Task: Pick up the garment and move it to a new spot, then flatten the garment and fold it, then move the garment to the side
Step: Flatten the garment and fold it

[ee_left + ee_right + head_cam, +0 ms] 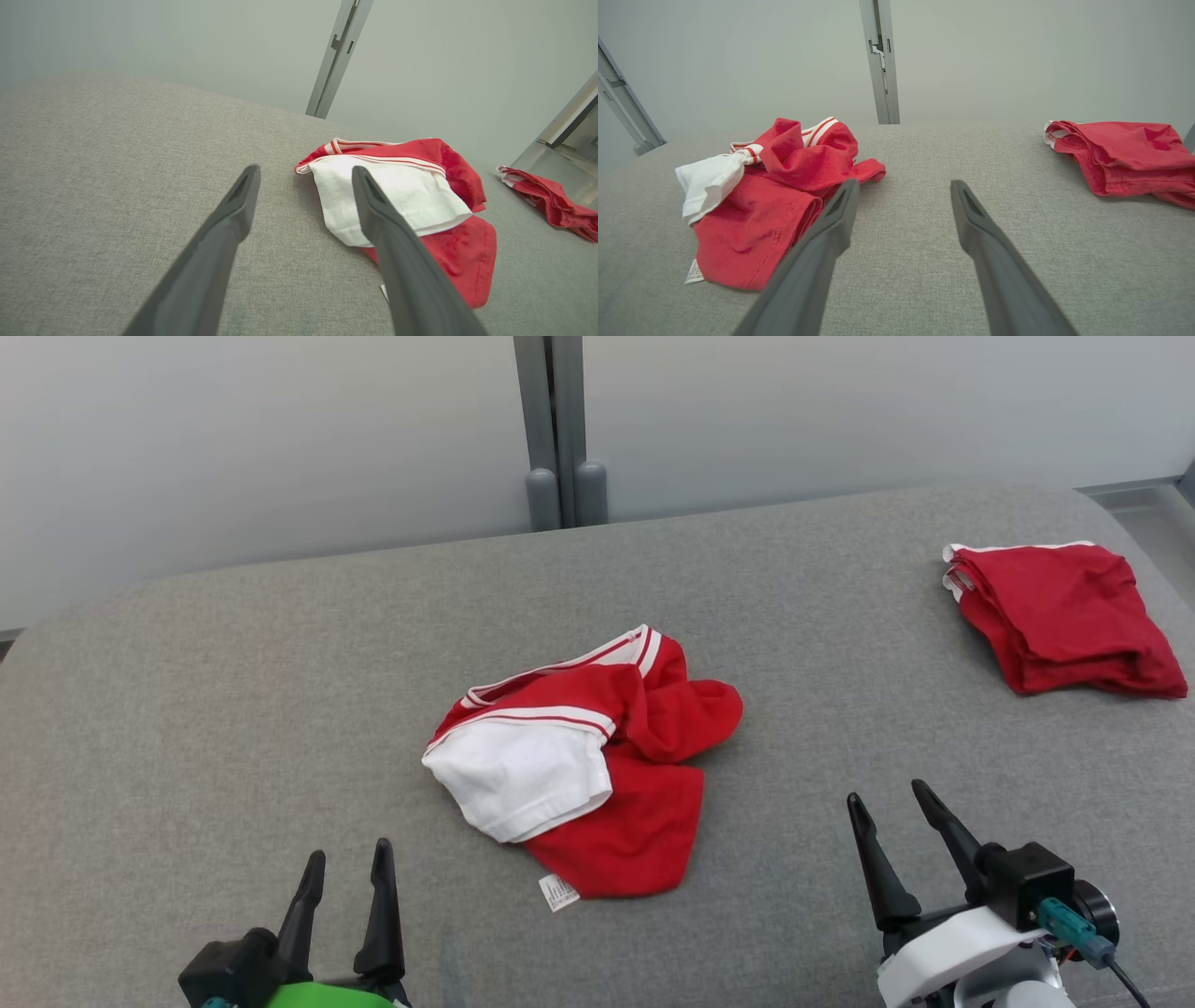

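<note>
Left gripper [349, 849]: fingers spread wide, holding nothing, over the grey padded surface [233, 709]. Right gripper [886, 791]: likewise spread and empty.

The crumpled red-and-white garment [597, 756] lies between them, slightly ahead, touching neither.

The head view takes in both grippers together. The right wrist view adds a slanted grey post [626, 116] far to its left.

Count: two grippers and two garments. The folded red garment [1064, 616] lies well ahead of and to the right of the right gripper.

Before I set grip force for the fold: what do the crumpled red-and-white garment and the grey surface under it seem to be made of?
The crumpled garment: soft knit fabric, likely cotton jersey, matte; it creases limply and shows stitched hems and a sewn-in label. The grey surface: woven upholstery-like cloth, matte, with a fine flecked weave.
</note>
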Tool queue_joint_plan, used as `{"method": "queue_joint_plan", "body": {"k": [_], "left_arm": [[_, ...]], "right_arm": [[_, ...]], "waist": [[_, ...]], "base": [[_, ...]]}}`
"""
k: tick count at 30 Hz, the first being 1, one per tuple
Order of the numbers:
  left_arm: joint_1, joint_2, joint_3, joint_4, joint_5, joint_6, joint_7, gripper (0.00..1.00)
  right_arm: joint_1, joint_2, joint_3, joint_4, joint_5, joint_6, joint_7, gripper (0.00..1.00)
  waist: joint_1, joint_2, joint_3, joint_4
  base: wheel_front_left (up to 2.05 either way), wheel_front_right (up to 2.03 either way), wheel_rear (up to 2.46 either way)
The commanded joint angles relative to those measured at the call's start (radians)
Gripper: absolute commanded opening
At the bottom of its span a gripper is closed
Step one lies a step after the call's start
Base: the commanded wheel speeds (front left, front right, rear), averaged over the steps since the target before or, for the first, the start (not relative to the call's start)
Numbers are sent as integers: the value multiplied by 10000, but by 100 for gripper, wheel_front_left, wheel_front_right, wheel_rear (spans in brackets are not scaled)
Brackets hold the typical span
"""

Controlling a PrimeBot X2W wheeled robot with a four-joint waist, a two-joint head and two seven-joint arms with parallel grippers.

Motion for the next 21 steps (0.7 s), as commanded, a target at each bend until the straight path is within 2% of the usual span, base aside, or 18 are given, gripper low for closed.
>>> {"method": "queue_joint_plan", "body": {"k": [1, 13, 21], "left_arm": [[-63, -2, -2, 15, 83, -32, -2, 100], [-357, -13, -74, -71, 156, -32, -2, 100], [-876, -11, -312, -102, 274, -32, -2, 100]], "right_arm": [[-72, -34, -17, 27, -38, -16, -44, 100], [-649, -33, 39, 446, -788, -16, -44, 100], [-2464, -31, 204, 2393, -2456, -16, -31, 100]], "waist": [[0, 0, 15, 8], [0, 0, 375, 243], [0, 0, 1365, 876]], "base": [[0, 0, 0], [0, 0, 0], [0, 0, 0]]}}
